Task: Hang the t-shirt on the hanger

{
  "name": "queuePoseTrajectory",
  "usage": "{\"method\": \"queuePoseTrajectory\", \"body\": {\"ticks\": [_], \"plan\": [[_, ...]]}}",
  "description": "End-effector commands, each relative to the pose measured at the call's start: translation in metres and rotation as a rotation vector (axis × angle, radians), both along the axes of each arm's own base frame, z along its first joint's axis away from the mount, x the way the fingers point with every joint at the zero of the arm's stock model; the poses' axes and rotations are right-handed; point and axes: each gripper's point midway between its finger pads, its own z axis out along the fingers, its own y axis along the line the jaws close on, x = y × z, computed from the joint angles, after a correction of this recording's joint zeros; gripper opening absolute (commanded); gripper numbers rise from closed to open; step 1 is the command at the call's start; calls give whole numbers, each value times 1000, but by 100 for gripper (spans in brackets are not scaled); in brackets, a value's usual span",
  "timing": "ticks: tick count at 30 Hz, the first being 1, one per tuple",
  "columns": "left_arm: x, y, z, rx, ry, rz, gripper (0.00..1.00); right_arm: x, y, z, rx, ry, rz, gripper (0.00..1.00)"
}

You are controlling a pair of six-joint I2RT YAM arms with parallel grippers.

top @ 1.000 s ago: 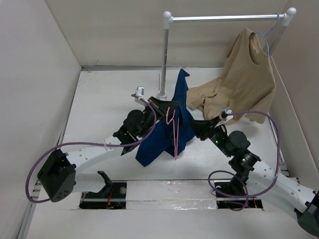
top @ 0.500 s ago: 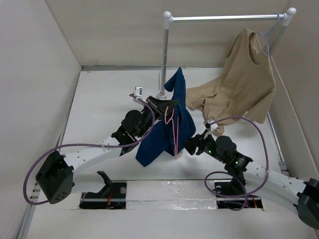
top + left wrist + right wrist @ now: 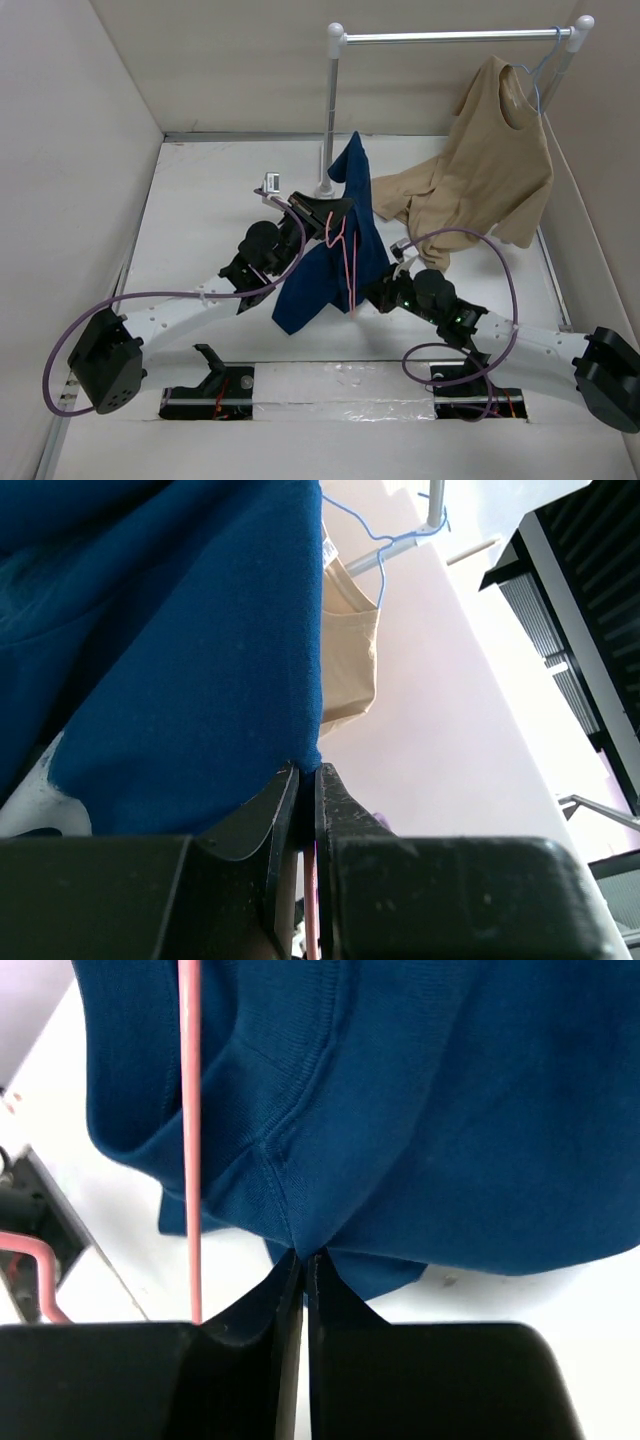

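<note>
- Top view: my left gripper [image 3: 333, 213] is raised over the table [image 3: 200, 200], closed on the upper end of the hanger [image 3: 350, 265]. I judge it is there to hold the wire off the surface so the cloth can be worked over it.
- The t-shirt [image 3: 325, 280] drapes from that grip, its lower corner still on the table between my two arms. Its long axis runs from a peak at the far side, near the rail post, down to a corner close to my bases.
- The hanger stands on end rather than level, its wire running near to far along the shirt's front.
- My right gripper [image 3: 372, 295] sits low at the shirt's near right edge, placed to tug the cloth.
- Left wrist view: my jaws are almost together, a pink wire [image 3: 309, 900] caught between them, and blue cloth [image 3: 180, 660] meets their tips.
- Beyond hangs the tan t-shirt [image 3: 350, 650] on a light blue hanger [image 3: 365, 530].
- Right wrist view: my jaws are narrow, and a seamed fold of the t-shirt [image 3: 450, 1110] runs down into the tips, so I judge it pinched.
- The hanger's wire [image 3: 189, 1110] stands straight just beside the left finger, outside the grip.
</note>
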Motion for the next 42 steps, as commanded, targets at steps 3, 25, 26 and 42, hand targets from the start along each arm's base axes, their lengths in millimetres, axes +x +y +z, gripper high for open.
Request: {"method": "queuePoseTrajectory", "body": {"ticks": [3, 25, 26, 42], "plan": [[5, 18, 46, -111, -99, 41, 0, 9, 8, 28, 66, -42, -49, 0], [84, 43, 113, -254, -190, 194, 0, -114, 20, -36, -15, 245, 120, 0], [83, 41, 116, -266, -191, 180, 0, -115, 20, -47, -55, 259, 114, 0], [107, 76, 130, -213, -191, 384, 0, -191, 63, -43, -179, 285, 262, 0]]}}
